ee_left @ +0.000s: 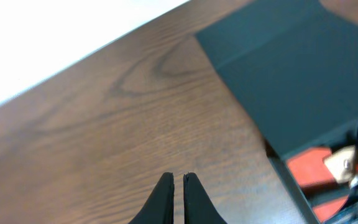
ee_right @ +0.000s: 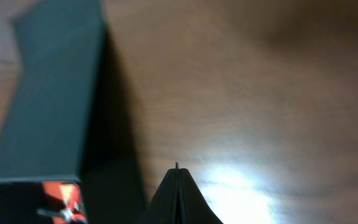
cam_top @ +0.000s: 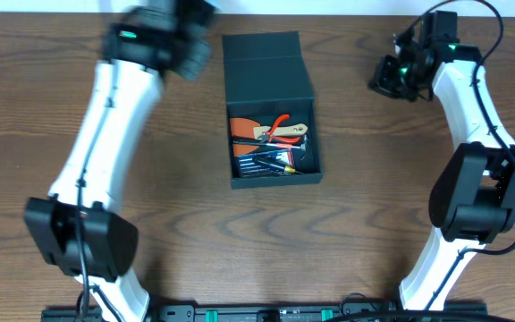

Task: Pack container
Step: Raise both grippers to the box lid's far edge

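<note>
The container [cam_top: 271,67] is a dark teal-black square box in the middle of the table, its flap lid folded back toward the far edge. Inside lie hand tools [cam_top: 272,143] with orange and red handles and dark ones. My left gripper [cam_top: 195,49] hovers left of the lid, fingers nearly together and empty [ee_left: 179,177]; the container shows at its right [ee_left: 291,81]. My right gripper [cam_top: 387,76] is at the far right, shut and empty [ee_right: 178,168], with the container [ee_right: 48,106] to its left.
The wooden table [cam_top: 195,233] stretches around the box. A pale wall strip [ee_left: 55,37] runs beyond the table's far edge. Both arm bases stand at the near edge.
</note>
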Tool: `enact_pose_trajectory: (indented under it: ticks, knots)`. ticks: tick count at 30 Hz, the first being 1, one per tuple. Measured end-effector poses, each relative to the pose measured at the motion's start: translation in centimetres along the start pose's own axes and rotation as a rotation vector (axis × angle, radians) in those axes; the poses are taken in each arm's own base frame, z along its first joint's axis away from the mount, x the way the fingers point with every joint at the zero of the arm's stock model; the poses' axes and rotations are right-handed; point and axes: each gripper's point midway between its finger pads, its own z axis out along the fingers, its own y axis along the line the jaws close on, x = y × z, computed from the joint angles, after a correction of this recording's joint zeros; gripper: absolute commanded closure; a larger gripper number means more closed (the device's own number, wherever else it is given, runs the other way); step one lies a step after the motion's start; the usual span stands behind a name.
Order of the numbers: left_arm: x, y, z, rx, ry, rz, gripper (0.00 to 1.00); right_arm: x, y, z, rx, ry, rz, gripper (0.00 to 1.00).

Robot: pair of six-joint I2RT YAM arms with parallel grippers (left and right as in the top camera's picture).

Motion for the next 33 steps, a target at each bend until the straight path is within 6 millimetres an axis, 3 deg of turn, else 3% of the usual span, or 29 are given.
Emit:
enact_pose_trajectory:
  ticks: [5, 9, 16, 23, 28, 33]
  knots:
    - [1.1, 4.1, 3.6, 0.182, -0.051, -0.292, 0.94, -2.0, 3.4, 0.8, -0.093, -0.087, -0.080, 0.99]
    - [2.6, 5.1, 7.0, 0.324, -0.040, -0.480, 0.94, -3.0, 4.8, 2.5, -0.190, -0.114, -0.112, 0.99]
    - [4.3, 2.3, 11.9, 0.516, 0.032, -0.640, 0.94, -2.3, 4.3, 8.5, -0.336, -0.055, -0.054, 0.99]
    - [6.4, 0.2, 16.1, 0.623, 0.111, -0.750, 0.94, 0.1, 3.2, 13.5, -0.445, 0.046, 0.035, 0.99]
    - [7.5, -1.4, 17.7, 0.653, 0.161, -0.776, 0.94, 1.2, 3.5, 14.4, -0.478, 0.087, 0.059, 0.99]
    - [8.1, -4.2, 19.0, 0.685, 0.209, -0.761, 0.94, 1.4, 4.7, 14.5, -0.505, 0.085, 0.030, 0.99]
